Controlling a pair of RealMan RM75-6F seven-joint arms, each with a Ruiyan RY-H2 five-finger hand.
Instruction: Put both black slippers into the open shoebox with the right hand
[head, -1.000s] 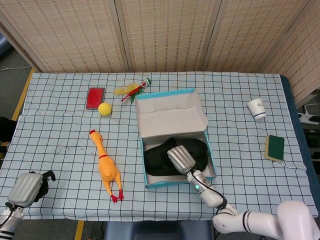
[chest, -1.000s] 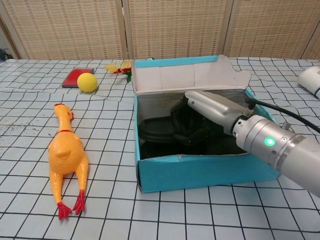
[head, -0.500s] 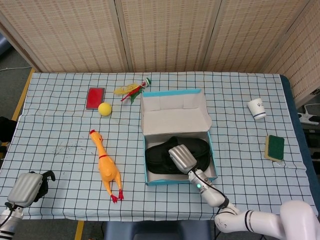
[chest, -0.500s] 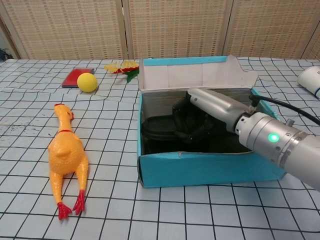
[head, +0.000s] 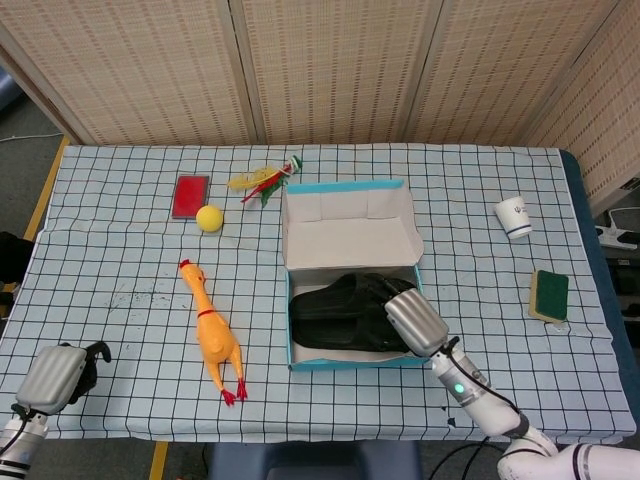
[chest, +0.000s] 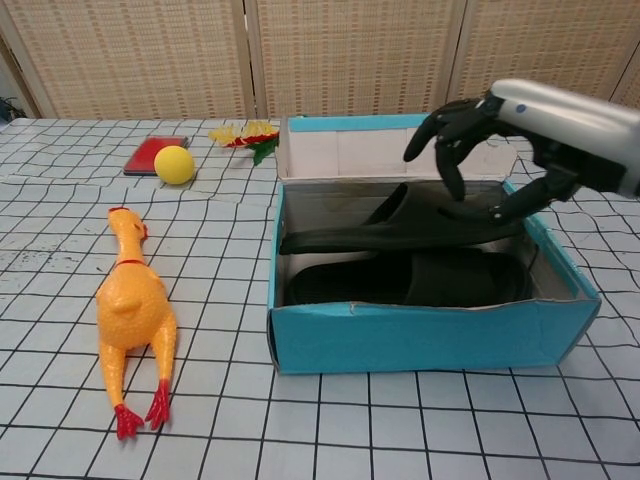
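Black slippers (chest: 420, 240) both lie inside shoebox (chest: 420, 335), centre frame, one stacked aslant. My right hand (chest: 500, 150) hovers above them, fingers spread, holding nothing. Left hand (head: 60, 372), lower left: state unclear.

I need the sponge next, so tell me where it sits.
In the head view the green sponge lies on the table's far right edge, below the white cup and right of the shoebox.

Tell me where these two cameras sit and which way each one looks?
Head view: high up, looking steeply down on the whole table; the left hand shows at the near corner, the right hand over the shoebox.
Chest view: low, near table height, facing forward into the shoebox; only the right hand shows.
Both share the shoebox, slippers and rubber chicken.
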